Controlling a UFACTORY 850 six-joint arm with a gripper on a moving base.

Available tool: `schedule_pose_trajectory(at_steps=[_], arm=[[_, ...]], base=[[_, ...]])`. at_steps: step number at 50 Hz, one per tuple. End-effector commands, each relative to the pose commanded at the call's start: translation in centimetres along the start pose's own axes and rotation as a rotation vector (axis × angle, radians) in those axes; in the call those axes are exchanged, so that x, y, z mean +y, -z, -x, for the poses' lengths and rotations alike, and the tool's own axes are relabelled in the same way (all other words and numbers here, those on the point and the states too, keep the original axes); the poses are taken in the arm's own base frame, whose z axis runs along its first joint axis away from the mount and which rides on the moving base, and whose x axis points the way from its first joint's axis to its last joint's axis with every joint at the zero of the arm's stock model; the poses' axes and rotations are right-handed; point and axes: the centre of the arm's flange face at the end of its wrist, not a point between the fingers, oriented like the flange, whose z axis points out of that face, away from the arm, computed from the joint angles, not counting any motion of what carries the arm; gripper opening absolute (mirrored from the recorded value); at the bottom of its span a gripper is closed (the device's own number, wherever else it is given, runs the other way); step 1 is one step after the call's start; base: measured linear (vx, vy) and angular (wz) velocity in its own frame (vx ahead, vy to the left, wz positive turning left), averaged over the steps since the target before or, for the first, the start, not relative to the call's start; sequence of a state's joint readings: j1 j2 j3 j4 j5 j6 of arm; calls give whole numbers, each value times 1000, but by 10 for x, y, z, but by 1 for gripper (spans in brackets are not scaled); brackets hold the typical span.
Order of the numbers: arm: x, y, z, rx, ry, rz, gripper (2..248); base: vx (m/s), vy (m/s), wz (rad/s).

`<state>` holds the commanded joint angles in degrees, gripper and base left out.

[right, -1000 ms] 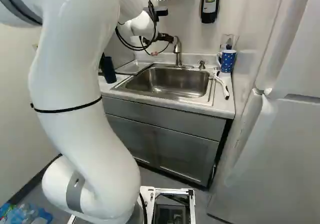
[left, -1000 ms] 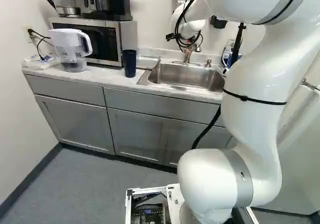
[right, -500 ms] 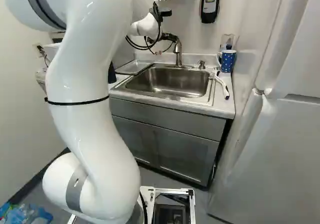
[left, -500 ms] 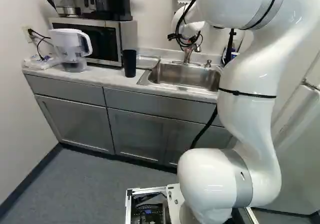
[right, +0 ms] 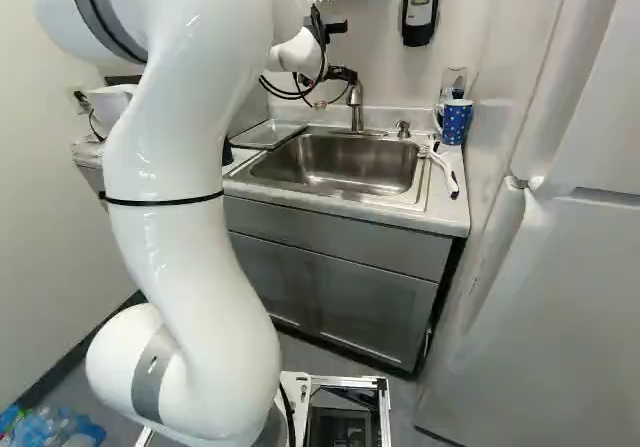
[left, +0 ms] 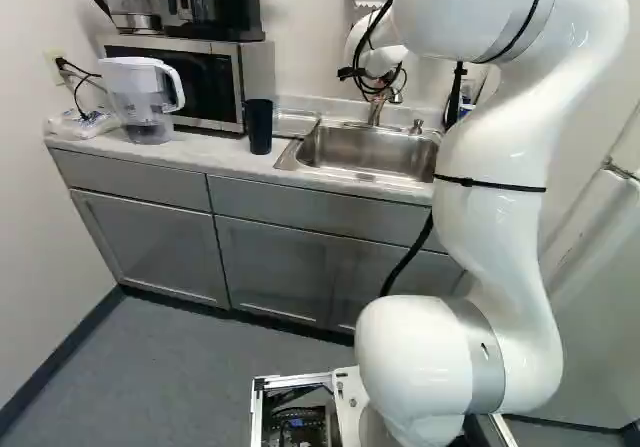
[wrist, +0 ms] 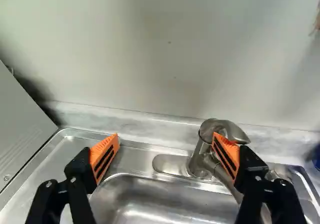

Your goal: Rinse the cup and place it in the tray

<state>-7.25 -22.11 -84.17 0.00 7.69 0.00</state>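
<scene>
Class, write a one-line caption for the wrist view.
The open tool hovers over the steel sink, one orange pad overlapping the faucet.

no text or brand can be read; no number or sign either.

Sink (right: 335, 167), silver-grey; left of it, a near-black cup (left: 259, 127), then a microwave (left: 238, 85) in silver and black, and a white pitcher (left: 128, 79) with a clear, greyish base; right of it, a blue mug (right: 456, 124) dotted white; below it, plain grey cabinets (left: 270, 262); above it, orange pads (wrist: 110, 145) striped black.
</scene>
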Motion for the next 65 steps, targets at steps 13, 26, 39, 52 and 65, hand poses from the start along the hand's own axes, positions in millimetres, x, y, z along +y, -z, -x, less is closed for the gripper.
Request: schedule_pose_trajectory(at_steps=[13,26,39,52,65], arm=[[0,0,-1,12,0,0,247],[1,-2,-6,59,0,1,247],[3,-6,-13,126,-1,4,247],[5,-11,-19,191,-2,6,247],[8,-17,-21,195,-3,11,247]], base=[[0,0,0],[0,0,0],[0,0,0],[0,0,0],[0,0,0]])
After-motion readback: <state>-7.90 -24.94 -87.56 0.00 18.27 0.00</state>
